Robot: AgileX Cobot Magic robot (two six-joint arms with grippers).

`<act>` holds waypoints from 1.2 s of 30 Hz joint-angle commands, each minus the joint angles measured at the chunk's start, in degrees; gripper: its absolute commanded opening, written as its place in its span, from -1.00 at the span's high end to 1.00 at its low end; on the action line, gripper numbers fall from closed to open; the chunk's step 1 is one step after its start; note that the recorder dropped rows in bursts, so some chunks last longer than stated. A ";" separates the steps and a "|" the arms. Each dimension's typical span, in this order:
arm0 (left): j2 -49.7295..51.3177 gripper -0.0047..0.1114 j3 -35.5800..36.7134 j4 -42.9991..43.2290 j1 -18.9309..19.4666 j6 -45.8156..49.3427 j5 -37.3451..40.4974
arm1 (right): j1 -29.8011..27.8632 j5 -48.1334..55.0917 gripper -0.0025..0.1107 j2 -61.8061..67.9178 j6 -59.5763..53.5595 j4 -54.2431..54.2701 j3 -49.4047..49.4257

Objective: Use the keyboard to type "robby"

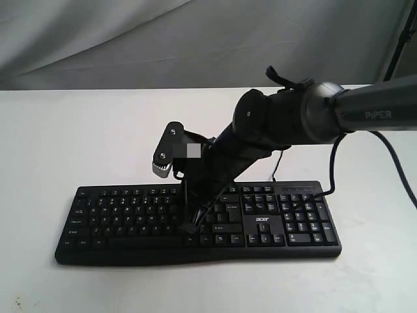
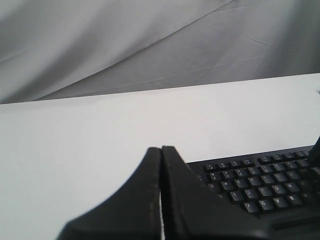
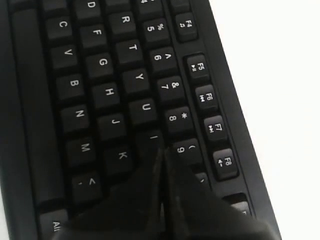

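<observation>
The black keyboard [image 1: 117, 218] lies on the white table, with its curved front edge toward the exterior camera and the acer logo at the right. My right gripper [image 1: 185, 207] reaches in from the right and points down at the middle of the letter keys. In the right wrist view the right gripper [image 3: 162, 149] is shut and empty. Its tip is over the keys just past I, beside the 9 key [image 3: 186, 150]. My left gripper [image 2: 161, 148] is shut and empty, off the keyboard [image 2: 260, 185] near its left end. It does not show in the exterior view.
A grey cloth backdrop [image 1: 130, 39] hangs behind the white table [image 1: 65, 130]. A thin black cable [image 1: 273, 171] runs back from the keyboard, and the right arm's own cable [image 1: 335, 163] loops down over the number pad side. A dark pole [image 1: 401, 39] stands at the far right.
</observation>
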 commanded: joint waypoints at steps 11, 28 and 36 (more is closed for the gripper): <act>-0.20 0.92 0.25 0.27 -0.32 -0.16 -0.33 | -0.11 -0.06 0.96 0.40 -1.30 -0.09 0.11; -0.20 0.92 0.25 0.27 -0.32 -0.16 -0.33 | -0.11 0.04 0.96 0.88 -2.42 0.42 0.11; -0.20 0.92 0.25 0.27 -0.32 -0.16 -0.33 | -0.11 0.04 0.96 1.85 -2.73 0.58 0.11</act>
